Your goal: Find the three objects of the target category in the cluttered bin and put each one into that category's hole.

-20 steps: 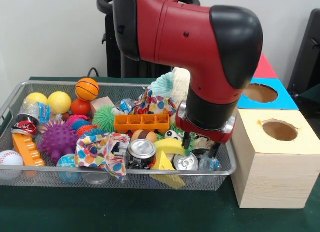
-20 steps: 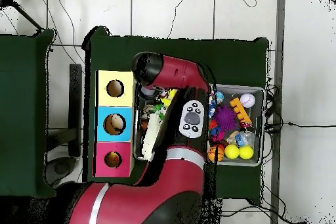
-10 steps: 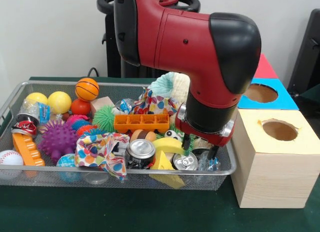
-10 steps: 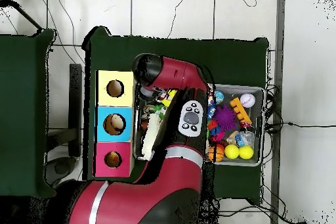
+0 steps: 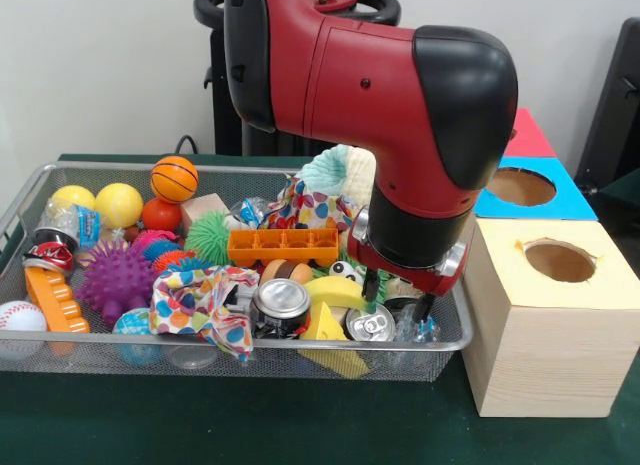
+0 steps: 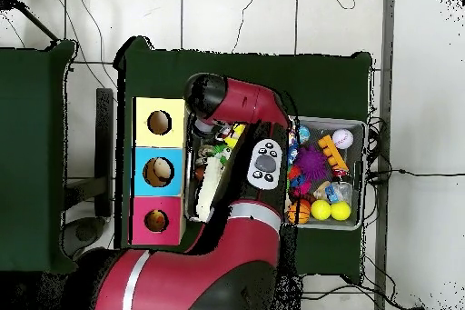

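Cluttered wire bin [image 5: 30, 190] under the arm: gripper [image 5: 397, 297] hangs with its jaws spread apart, above a silver can [image 5: 372, 324] and a clear plastic bottle beside the wooden box [image 5: 545, 330].

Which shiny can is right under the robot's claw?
The silver can at the bin's front edge, beside the yellow block. The gripper hangs just above it. The other silver can lies farther away, next to the spotted cloth.
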`<control>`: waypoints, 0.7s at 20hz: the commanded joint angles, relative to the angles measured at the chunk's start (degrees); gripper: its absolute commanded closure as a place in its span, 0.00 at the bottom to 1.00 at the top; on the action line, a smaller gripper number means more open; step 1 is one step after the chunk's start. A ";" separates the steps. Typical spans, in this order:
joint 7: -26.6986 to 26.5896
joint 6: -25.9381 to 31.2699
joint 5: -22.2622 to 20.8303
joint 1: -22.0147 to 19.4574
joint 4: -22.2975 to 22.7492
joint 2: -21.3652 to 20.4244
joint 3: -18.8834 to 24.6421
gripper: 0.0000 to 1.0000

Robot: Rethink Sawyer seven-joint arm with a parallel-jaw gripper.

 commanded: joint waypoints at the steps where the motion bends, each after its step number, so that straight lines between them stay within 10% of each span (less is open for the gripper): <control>1: 14.98 -0.66 0.45 0.09 1.36 1.20 0.58 0.00; 14: 13.96 -0.77 1.02 0.87 9.04 -4.24 0.93 0.00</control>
